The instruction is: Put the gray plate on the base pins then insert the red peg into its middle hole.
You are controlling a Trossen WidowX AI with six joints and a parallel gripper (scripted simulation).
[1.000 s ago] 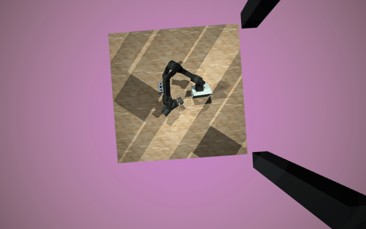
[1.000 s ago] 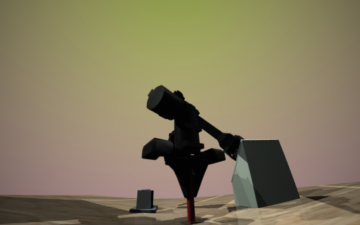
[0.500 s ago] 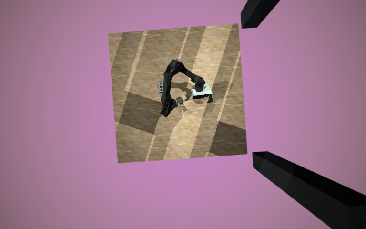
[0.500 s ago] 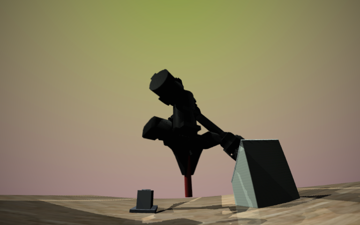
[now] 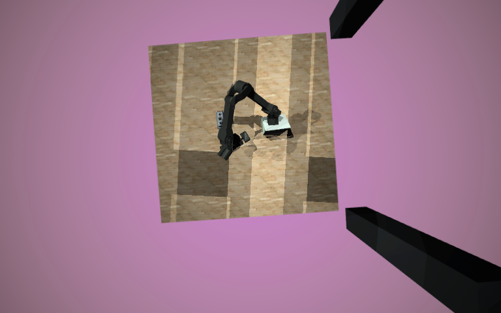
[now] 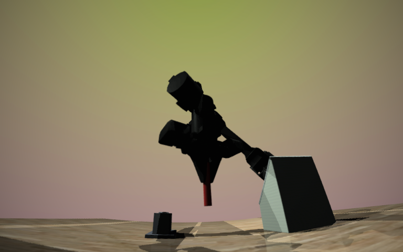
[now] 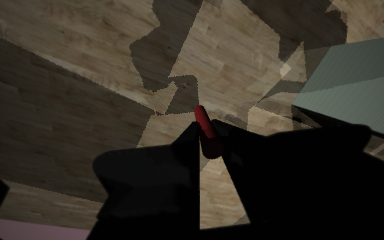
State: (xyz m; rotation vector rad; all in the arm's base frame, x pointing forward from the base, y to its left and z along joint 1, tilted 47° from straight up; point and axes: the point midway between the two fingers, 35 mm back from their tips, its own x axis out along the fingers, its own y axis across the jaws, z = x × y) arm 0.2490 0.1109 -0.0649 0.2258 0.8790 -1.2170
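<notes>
My gripper (image 6: 207, 181) (image 7: 204, 124) is shut on the red peg (image 6: 207, 196) (image 7: 203, 120). The peg hangs nearly upright from the fingertips, its lower end clear of the wooden top in the exterior view. The gray plate (image 5: 218, 121) shows several dark spots in a row in the top view, left of the arm. In the exterior view the plate (image 6: 162, 218) looks level over the dark base (image 6: 150, 235), left of and lower than the peg. The seam between plate and base is too dark to make out. Neither plate nor base shows in the wrist view.
A pale box-like block (image 5: 276, 127) (image 6: 276, 205) (image 7: 345, 85) stands right of the gripper, by the arm's foot. The arm (image 5: 227, 114) arches over the wooden top (image 5: 207, 74), close beside the plate in the top view. Shadows cross the wood.
</notes>
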